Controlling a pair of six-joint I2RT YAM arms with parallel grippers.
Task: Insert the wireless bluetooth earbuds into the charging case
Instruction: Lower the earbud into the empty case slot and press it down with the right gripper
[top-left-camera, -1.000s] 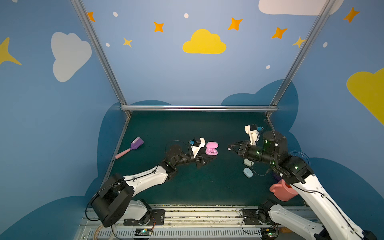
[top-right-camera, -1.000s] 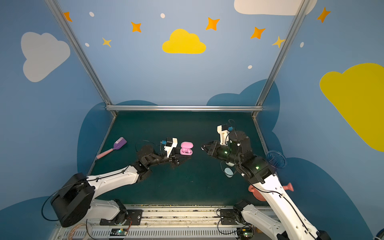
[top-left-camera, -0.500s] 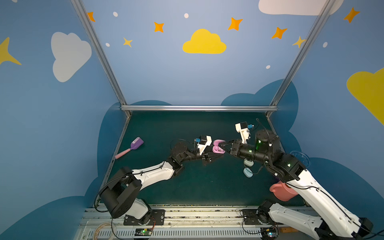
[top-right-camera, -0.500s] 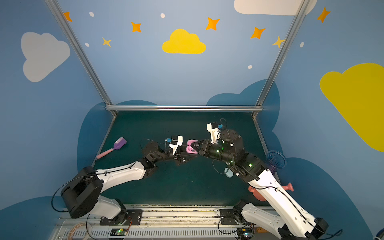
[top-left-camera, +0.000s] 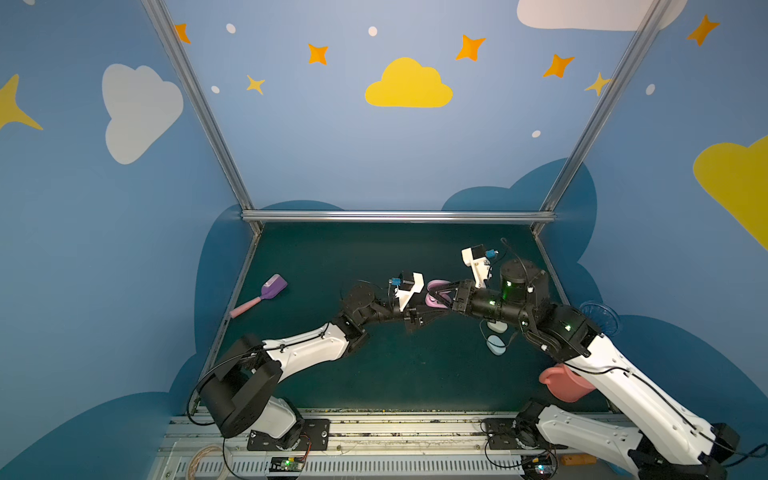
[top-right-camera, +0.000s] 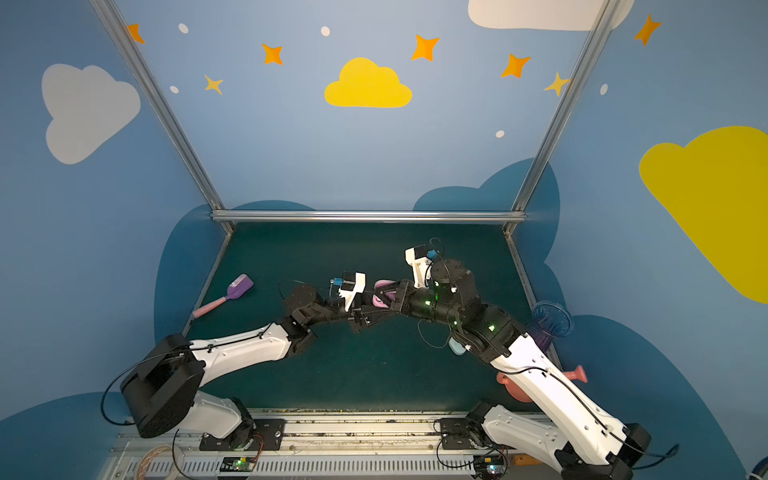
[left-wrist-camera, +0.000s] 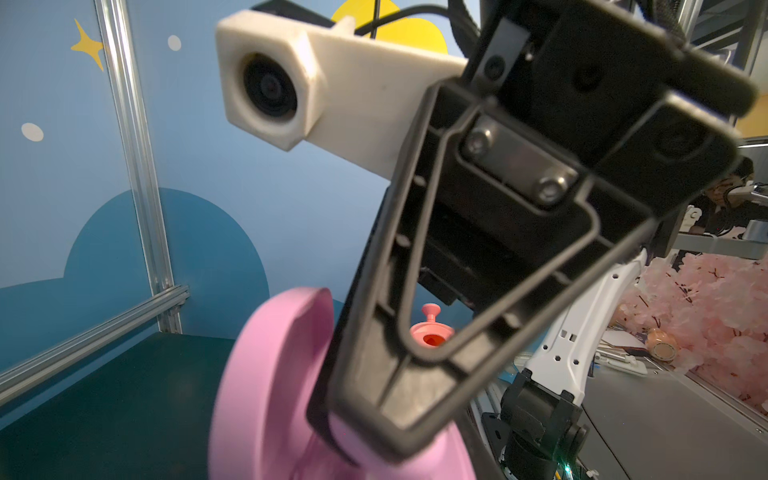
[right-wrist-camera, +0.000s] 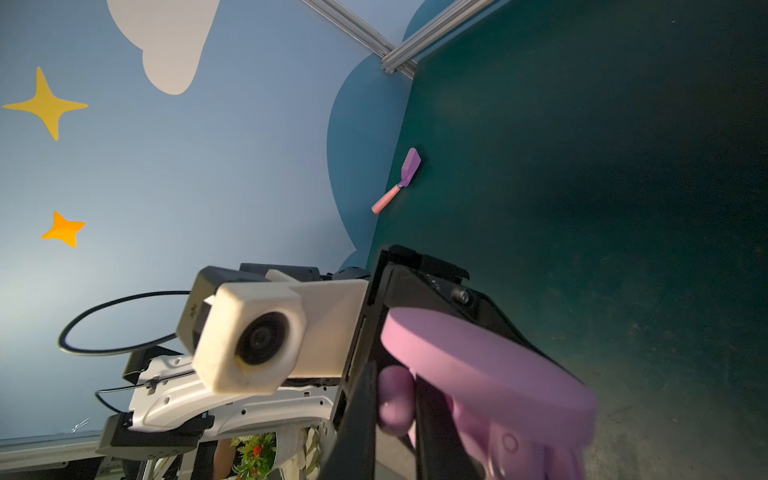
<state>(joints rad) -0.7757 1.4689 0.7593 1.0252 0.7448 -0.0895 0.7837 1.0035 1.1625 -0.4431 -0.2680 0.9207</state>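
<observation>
Pinching a pink earbud (right-wrist-camera: 395, 399), right hand (top-left-camera: 442, 296) meets the pink case (top-left-camera: 435, 285) left hand (top-left-camera: 428, 311) grips.

The arms (top-left-camera: 307, 349) are made white with black joints (top-left-camera: 239, 395). Silver screws (left-wrist-camera: 476, 143) are set in the black right gripper (left-wrist-camera: 370, 419).

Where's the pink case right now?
In both top views the pink case is open at mid-table, held by the left gripper, with the right gripper holding a pink earbud beside it on the right.
</observation>
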